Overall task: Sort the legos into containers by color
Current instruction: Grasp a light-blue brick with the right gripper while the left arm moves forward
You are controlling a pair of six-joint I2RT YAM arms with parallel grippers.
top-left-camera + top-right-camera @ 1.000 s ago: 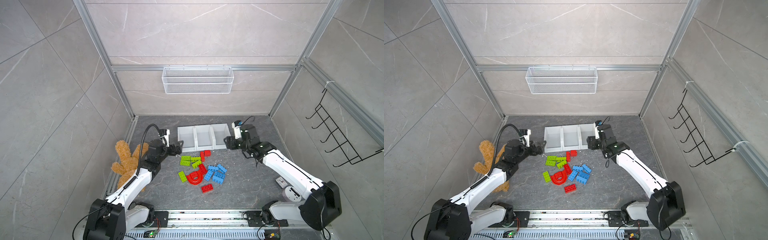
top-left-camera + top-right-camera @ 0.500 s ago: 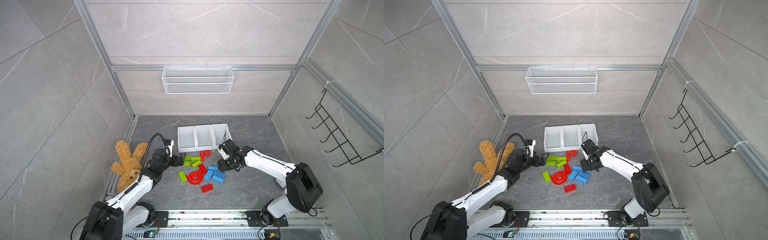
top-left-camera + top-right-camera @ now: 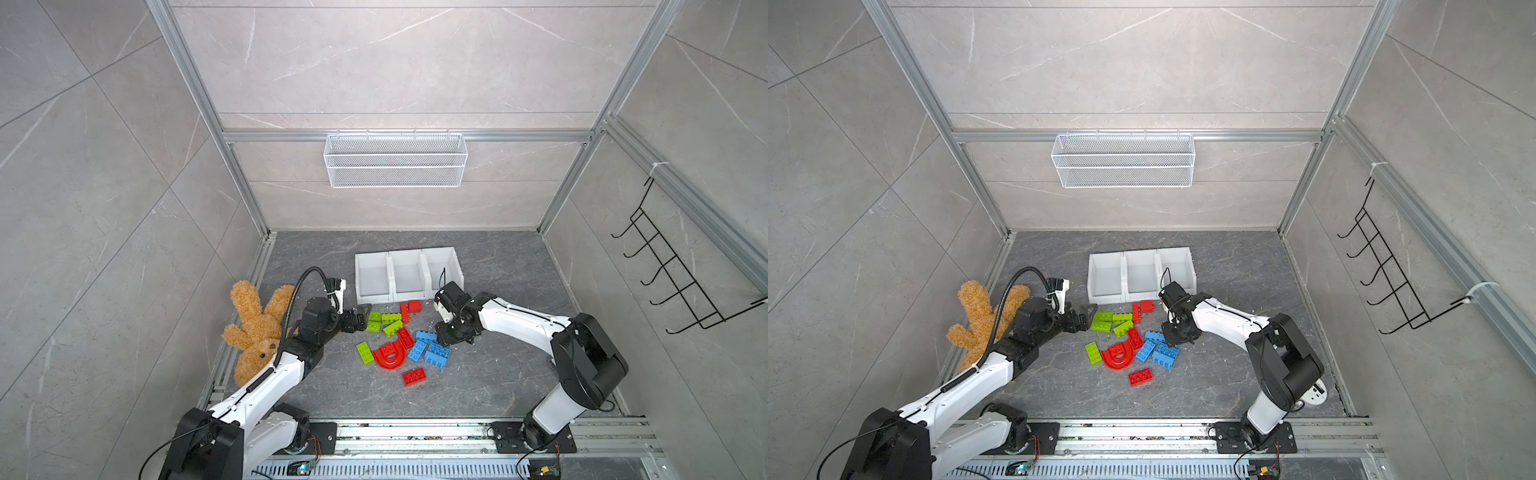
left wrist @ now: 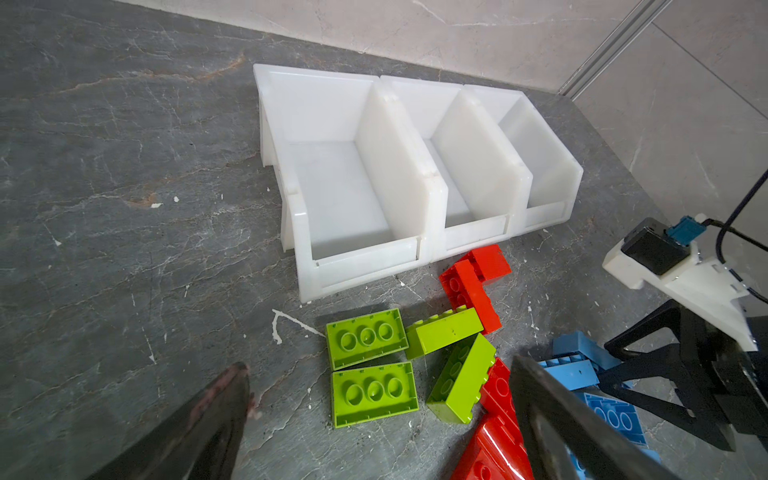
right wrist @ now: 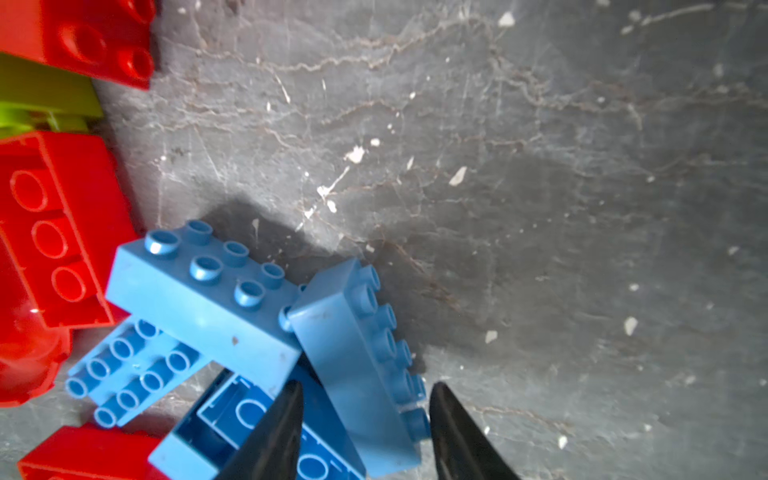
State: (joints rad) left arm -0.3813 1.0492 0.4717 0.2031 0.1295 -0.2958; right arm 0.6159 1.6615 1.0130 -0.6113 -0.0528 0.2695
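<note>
Three joined white plastic open-top bins (image 3: 406, 257) at the back. Just before them, left gripper (image 3: 363, 318) spread wide by five lime green studded plastic bricks (image 4: 365, 338); right gripper (image 5: 365, 386) straddles one of five blue studded bricks (image 5: 345, 332), jaws apart, not pinching. Five red studded pieces (image 3: 390, 356) mixed in.

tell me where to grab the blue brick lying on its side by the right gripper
Pinch the blue brick from above, across its stud face and underside. It lies on its long side with studs pointing sideways over bare table, so a finger fits there.
</note>
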